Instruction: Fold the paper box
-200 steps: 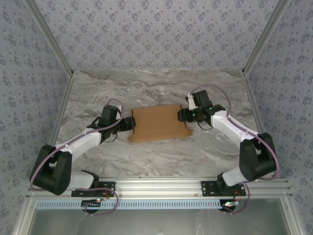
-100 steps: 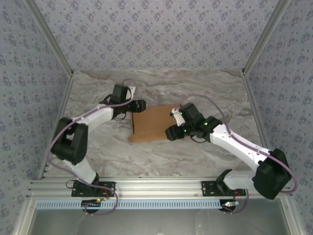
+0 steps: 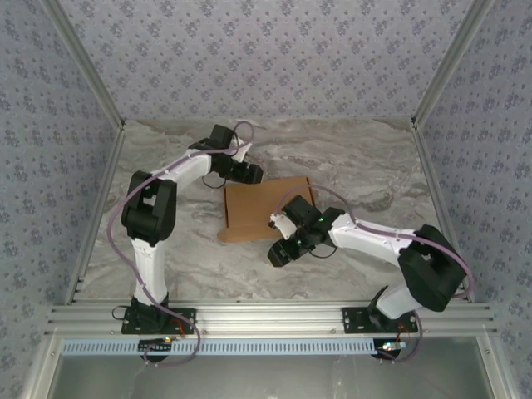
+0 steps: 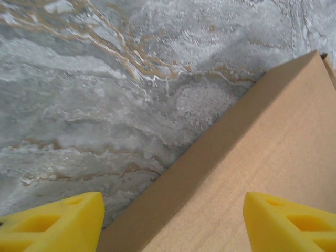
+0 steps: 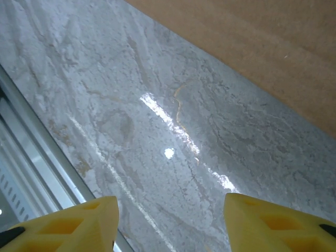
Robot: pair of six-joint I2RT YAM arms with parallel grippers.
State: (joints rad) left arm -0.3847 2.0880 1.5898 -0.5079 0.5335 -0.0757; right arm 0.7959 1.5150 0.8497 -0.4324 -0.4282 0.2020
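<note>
Top external view first: the paper box (image 3: 264, 209) sat flat near the middle of the table (image 3: 357, 154), looking pretty much where it was a second back. What changed was us. A second earlier both grippers were parked at the box's short sides, at 9 and 3 o'clock. Since then the left gripper (image 3: 252, 174) had swung round to the box's 11 o'clock corner, and the right gripper (image 3: 280, 252) had dropped to the near edge, about 5 o'clock of the box.

So we'd say neither side got folded up. It looked like a regrip from a new angle, and the fold itself seemed barely started.

Left wrist view: the yellow fingers (image 4: 58, 223) were spread wide. One sat over bare marble and the other over cardboard, with the box's straight edge (image 4: 210, 152) running diagonally between them. We weren't holding anything.

Right wrist view: jaws wide there too, with only marble between the fingertips (image 5: 273, 223). The box edge (image 5: 262, 47) was up at 1 o'clock, apart from them.

Room-wise, we had plenty of open table from 12 to 3 o'clock of the box. The tight spot was the metal rail (image 5: 21, 157), near the right fingers at 8 o'clock in that view. The left arm also had open table between it and the left wall (image 3: 91, 191), so we'd guess sweeps towards 9 o'clock weren't cramped.
</note>
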